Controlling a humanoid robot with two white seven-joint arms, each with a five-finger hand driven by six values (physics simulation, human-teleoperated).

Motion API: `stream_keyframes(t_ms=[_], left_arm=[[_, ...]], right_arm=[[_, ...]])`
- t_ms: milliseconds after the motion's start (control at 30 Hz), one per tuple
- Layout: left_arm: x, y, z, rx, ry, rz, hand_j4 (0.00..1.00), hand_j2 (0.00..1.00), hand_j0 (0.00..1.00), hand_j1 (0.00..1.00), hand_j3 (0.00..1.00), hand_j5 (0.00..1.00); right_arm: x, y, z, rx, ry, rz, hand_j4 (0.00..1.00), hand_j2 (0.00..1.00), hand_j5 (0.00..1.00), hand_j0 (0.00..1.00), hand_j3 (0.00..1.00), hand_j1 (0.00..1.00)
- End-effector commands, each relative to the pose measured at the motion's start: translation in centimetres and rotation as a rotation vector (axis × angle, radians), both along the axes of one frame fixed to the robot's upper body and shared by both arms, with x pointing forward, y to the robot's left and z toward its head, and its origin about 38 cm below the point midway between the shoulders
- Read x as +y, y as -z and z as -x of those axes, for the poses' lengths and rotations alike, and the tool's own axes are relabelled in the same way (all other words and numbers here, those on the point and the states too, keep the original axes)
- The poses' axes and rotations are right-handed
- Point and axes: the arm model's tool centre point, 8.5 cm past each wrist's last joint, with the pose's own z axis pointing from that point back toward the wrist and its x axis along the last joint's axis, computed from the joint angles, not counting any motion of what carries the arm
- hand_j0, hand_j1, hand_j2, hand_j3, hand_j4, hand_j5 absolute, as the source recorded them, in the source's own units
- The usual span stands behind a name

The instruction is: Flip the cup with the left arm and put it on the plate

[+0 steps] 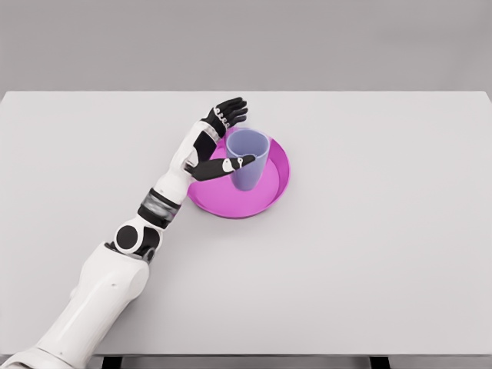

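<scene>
On one white table (384,231), one magenta plate (273,196), one upright lilac cup (247,157) on it, left hand (219,138) beside, fingers (234,108) spread, holding nothing

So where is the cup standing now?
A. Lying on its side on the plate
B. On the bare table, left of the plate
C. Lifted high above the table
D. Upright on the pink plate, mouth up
D: the cup stands upright on the plate, its open mouth facing up.
</scene>
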Motion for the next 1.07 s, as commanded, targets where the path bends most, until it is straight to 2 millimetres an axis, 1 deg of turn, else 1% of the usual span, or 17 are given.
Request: stream_keyframes(t_ms=[0, 200, 233, 300, 333, 433, 467, 500, 533, 567, 633, 700, 767, 800, 867, 933, 1033], left_arm=[[0.1, 0.0, 0.0, 0.001, -0.002, 0.002, 0.92, 0.92, 0.92, 0.92, 0.92, 0.92], [0.7, 0.0, 0.0, 0.001, -0.006, -0.008, 0.95, 0.95, 0.95, 0.95, 0.95, 0.95], [0.9, -0.7, 0.0, -0.018, -0.002, -0.002, 0.95, 0.95, 0.95, 0.95, 0.95, 0.95], [2.7, -2.3, -0.1, -0.057, -0.005, -0.004, 0.95, 0.95, 0.95, 0.95, 0.95, 0.95], [3.2, -3.1, -0.1, -0.072, -0.002, 0.009, 0.96, 0.96, 0.96, 0.96, 0.96, 0.96], [4.0, -4.6, 0.1, -0.112, 0.008, 0.011, 0.96, 0.96, 0.96, 0.96, 0.96, 0.96], [5.1, -5.0, 0.1, -0.119, 0.006, -0.008, 1.00, 1.00, 1.00, 1.00, 1.00, 1.00], [5.7, -5.6, 0.3, -0.139, 0.039, -0.064, 1.00, 1.00, 1.00, 1.00, 1.00, 1.00], [6.7, -6.2, 0.3, -0.160, 0.059, -0.119, 1.00, 1.00, 1.00, 1.00, 1.00, 1.00], [7.9, -6.4, 0.7, -0.176, 0.109, -0.194, 1.00, 1.00, 1.00, 1.00, 1.00, 1.00], [10.2, -7.4, 2.3, -0.213, 0.218, -0.346, 1.00, 1.00, 1.00, 1.00, 1.00, 1.00], [12.4, -8.0, 4.6, -0.221, 0.347, -0.509, 1.00, 1.00, 1.00, 1.00, 1.00, 1.00], [15.0, -9.7, 6.6, -0.239, 0.423, -0.641, 1.00, 1.00, 1.00, 1.00, 1.00, 1.00], [16.9, -11.0, 7.1, -0.240, 0.418, -0.712, 1.00, 1.00, 1.00, 1.00, 1.00, 1.00], [18.7, -11.9, 7.8, -0.229, 0.413, -0.773, 1.00, 1.00, 1.00, 1.00, 1.00, 1.00], [19.8, -12.3, 7.9, -0.218, 0.398, -0.799, 1.00, 1.00, 1.00, 1.00, 1.00, 1.00], [20.0, -12.0, 8.1, -0.204, 0.395, -0.797, 1.00, 1.00, 1.00, 1.00, 1.00, 1.00]], right_arm=[[0.0, 0.0, 0.0, 0.000, 0.001, 0.000, 1.00, 1.00, 1.00, 1.00, 1.00, 1.00], [0.0, 0.0, 0.0, 0.000, 0.001, 0.000, 1.00, 1.00, 1.00, 1.00, 1.00, 1.00], [0.0, 0.0, 0.0, 0.000, 0.001, 0.000, 1.00, 1.00, 1.00, 1.00, 1.00, 1.00], [0.0, 0.0, 0.0, 0.000, -0.001, 0.000, 1.00, 1.00, 1.00, 1.00, 1.00, 1.00], [0.0, 0.0, 0.0, 0.000, 0.001, 0.000, 1.00, 1.00, 1.00, 1.00, 1.00, 1.00], [0.0, 0.0, 0.0, 0.000, 0.001, 0.000, 1.00, 1.00, 1.00, 1.00, 1.00, 1.00], [0.0, 0.0, 0.0, 0.000, 0.001, 0.000, 1.00, 1.00, 1.00, 1.00, 1.00, 1.00], [0.0, 0.0, 0.0, 0.000, 0.001, 0.000, 1.00, 1.00, 1.00, 1.00, 1.00, 1.00], [0.0, 0.0, 0.0, 0.000, -0.001, 0.000, 1.00, 1.00, 1.00, 1.00, 1.00, 1.00], [0.0, 0.0, 0.1, 0.001, 0.001, 0.001, 1.00, 1.00, 1.00, 1.00, 1.00, 1.00], [0.0, 0.0, 0.0, 0.000, 0.001, 0.000, 1.00, 1.00, 1.00, 1.00, 1.00, 1.00], [0.0, 0.0, 0.0, 0.000, 0.001, 0.000, 1.00, 1.00, 1.00, 1.00, 1.00, 1.00], [0.0, 0.0, 0.0, 0.000, 0.001, 0.000, 1.00, 1.00, 1.00, 1.00, 1.00, 1.00], [0.0, 0.0, 0.0, 0.000, 0.001, 0.000, 1.00, 1.00, 1.00, 1.00, 1.00, 1.00], [0.0, 0.0, 0.0, 0.000, 0.001, 0.000, 1.00, 1.00, 1.00, 1.00, 1.00, 1.00], [0.0, 0.0, 0.0, 0.000, 0.001, 0.000, 1.00, 1.00, 1.00, 1.00, 1.00, 1.00], [0.0, 0.0, 0.0, 0.000, -0.001, 0.000, 1.00, 1.00, 1.00, 1.00, 1.00, 1.00]])
